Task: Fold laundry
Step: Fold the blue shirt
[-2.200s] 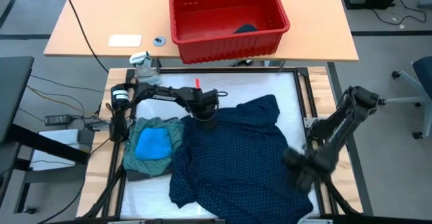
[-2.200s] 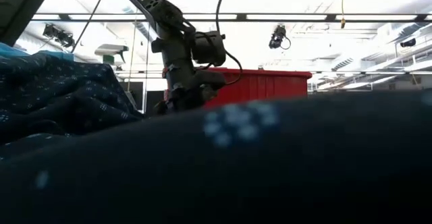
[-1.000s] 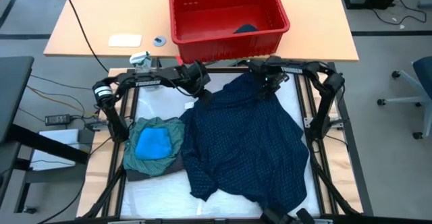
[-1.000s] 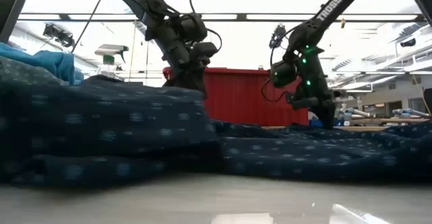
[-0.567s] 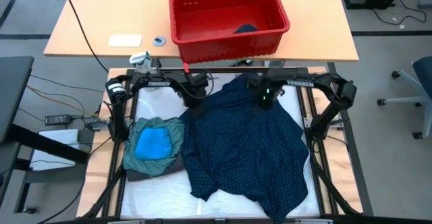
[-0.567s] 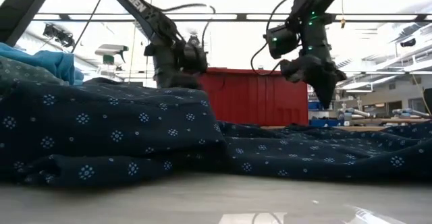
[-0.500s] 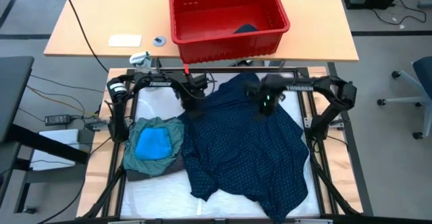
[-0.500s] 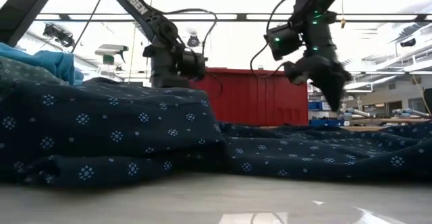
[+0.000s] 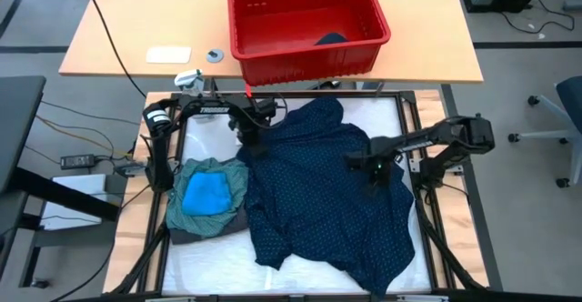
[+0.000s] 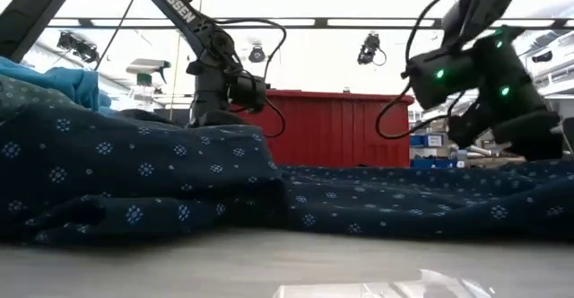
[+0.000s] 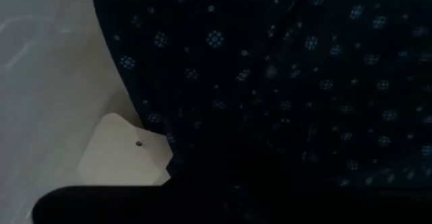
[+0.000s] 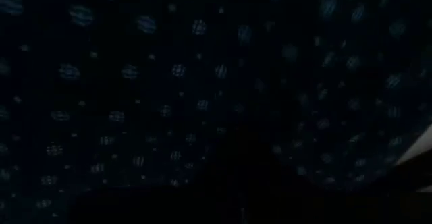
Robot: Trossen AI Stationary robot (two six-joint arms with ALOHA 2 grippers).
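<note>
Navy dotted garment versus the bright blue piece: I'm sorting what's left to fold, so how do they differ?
The navy dotted garment is far larger and lies spread, rumpled, across the middle of the table; the bright blue piece is small and folded. The navy one is dark with pale dots; the blue one is plain. The navy one lies on the white surface; the blue one sits atop a teal-green shirt. Both are soft cloth.

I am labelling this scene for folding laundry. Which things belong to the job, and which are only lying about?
Belong to the job:
navy dotted garment
teal-green shirt
bright blue piece
dark grey piece

Only lying about:
red bin
spray bottle
white card
</note>
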